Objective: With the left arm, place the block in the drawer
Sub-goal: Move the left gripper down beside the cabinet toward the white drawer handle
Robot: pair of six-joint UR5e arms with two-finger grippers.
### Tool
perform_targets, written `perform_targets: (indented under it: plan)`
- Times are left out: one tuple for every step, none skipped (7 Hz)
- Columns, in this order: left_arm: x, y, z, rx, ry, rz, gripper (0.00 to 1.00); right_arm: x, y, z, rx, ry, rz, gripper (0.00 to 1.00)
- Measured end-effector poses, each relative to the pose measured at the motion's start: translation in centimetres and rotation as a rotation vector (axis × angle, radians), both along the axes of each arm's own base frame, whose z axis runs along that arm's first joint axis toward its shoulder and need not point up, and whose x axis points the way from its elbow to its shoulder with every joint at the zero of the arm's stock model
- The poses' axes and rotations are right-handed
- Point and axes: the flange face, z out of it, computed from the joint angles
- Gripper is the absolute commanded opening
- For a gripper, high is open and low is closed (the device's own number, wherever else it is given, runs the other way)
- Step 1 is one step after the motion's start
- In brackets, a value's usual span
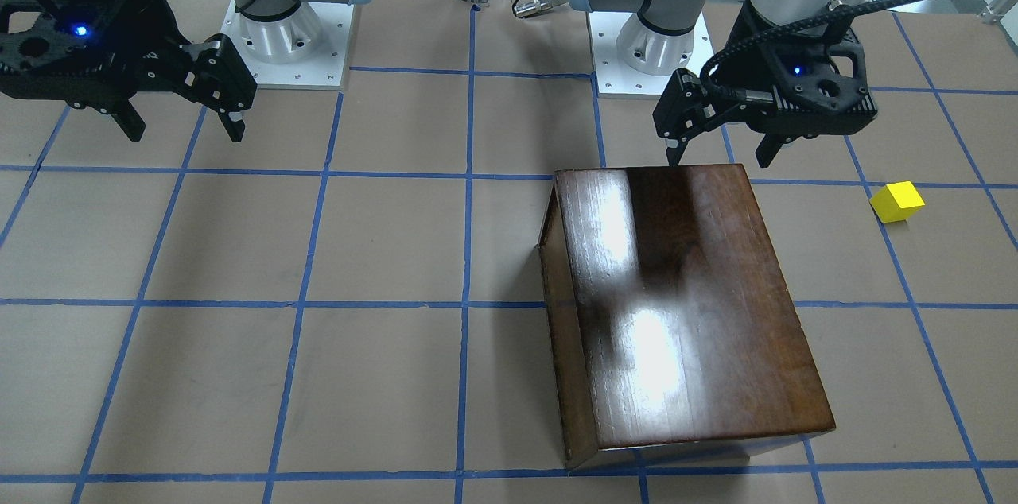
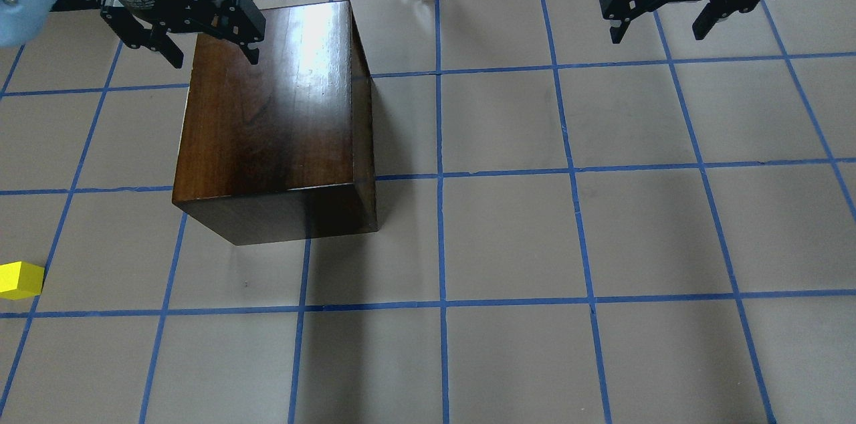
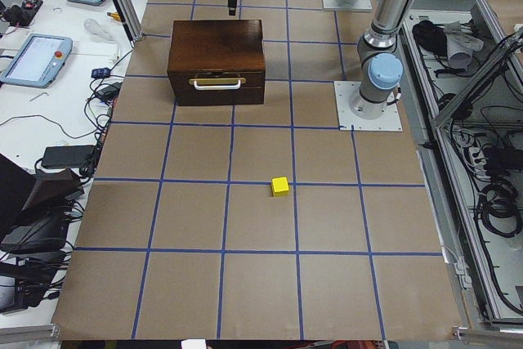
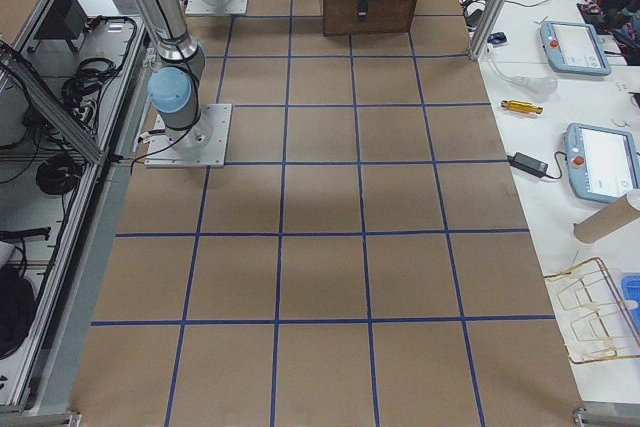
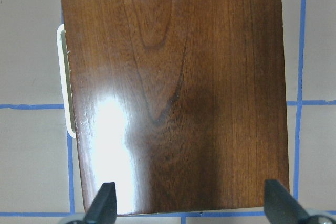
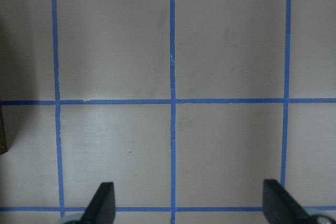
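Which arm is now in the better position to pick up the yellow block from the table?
Left. The left gripper hangs open above the wooden box, and the block lies on the table on that same side. The right gripper is also open, but it is far across the table from both.

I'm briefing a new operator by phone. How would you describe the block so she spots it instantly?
Find the glossy dark wooden box, the biggest thing on the table. Out from the side with its metal handle, well clear of the box, the block sits alone on the brown surface. It is a small bright yellow cube; nothing else on that surface is yellow.
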Motion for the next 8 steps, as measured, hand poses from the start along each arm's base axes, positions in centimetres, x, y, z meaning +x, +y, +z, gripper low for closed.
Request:
perform_targets:
  plan:
    - [0.0,0.0,0.0,0.0,0.001,0.0,1.0,0.0,0.0,0.0,0.0,0.0,0.0,1.0]
    - [0.1,0.0,0.0,-0.001,0.001,0.0,1.0,0.0,0.0,0.0,0.001,-0.001,-0.001,1.0]
    - [0.5,0.0,0.2,-0.004,0.002,0.003,1.0,-0.1,-0.1,-0.1,0.001,-0.001,-0.001,1.0]
    - [1.7,-0.2,0.4,-0.003,0.004,0.019,1.0,-0.1,-0.1,-0.1,0.001,-0.001,-0.001,1.0]
    - [4.0,-0.8,0.1,0.006,0.011,0.058,1.0,0.0,-0.1,-0.1,0.001,-0.001,-0.001,1.0]
    - [7.1,-1.6,-0.7,0.024,0.031,0.109,1.0,0.0,0.0,-0.1,0.001,-0.001,0.0,1.0]
    - [10.2,-2.1,-1.6,0.047,0.053,0.149,1.0,0.0,-0.1,-0.1,0.001,0.0,0.0,1.0]
    - [13.3,-2.4,-2.7,0.079,0.067,0.163,1.0,0.0,-0.1,-0.1,0.001,0.0,-0.001,1.0]
